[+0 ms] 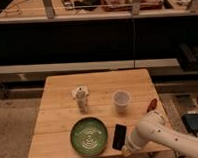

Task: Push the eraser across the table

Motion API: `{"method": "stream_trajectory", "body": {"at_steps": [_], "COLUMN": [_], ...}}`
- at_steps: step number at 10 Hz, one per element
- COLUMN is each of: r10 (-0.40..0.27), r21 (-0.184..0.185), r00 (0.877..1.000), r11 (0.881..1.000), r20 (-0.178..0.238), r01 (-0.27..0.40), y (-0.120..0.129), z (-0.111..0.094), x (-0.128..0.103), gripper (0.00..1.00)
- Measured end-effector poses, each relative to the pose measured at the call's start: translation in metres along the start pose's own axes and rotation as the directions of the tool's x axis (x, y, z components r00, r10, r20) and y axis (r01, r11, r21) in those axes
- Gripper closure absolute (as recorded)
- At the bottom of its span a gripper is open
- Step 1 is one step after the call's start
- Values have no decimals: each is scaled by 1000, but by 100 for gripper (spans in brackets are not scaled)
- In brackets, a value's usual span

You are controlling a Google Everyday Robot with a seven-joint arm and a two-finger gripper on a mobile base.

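The eraser (119, 136), a flat black slab, lies on the light wooden table (59, 115) near its front edge, just right of the green plate (89, 136). My white arm (155, 133) comes in from the lower right. The gripper (126, 149) is at the table's front edge, right by the eraser's near right corner. Whether it touches the eraser cannot be told.
A white cup (121, 100) stands right of centre. A small pale bottle-like object (82, 98) stands left of centre. A reddish-brown oblong object (152, 104) lies by the right edge. A dark shelf unit runs behind the table. A black device (195, 122) lies on the floor right.
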Motion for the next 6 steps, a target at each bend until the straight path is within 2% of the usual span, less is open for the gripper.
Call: {"method": "stream_trajectory", "body": {"at_steps": [6], "r10": [64], "r21": [13], "r00": [998], "r11": [998], "r20": [3], "r01": [-64], "y": [5], "z": [2], "x": [16], "gripper": [100]}}
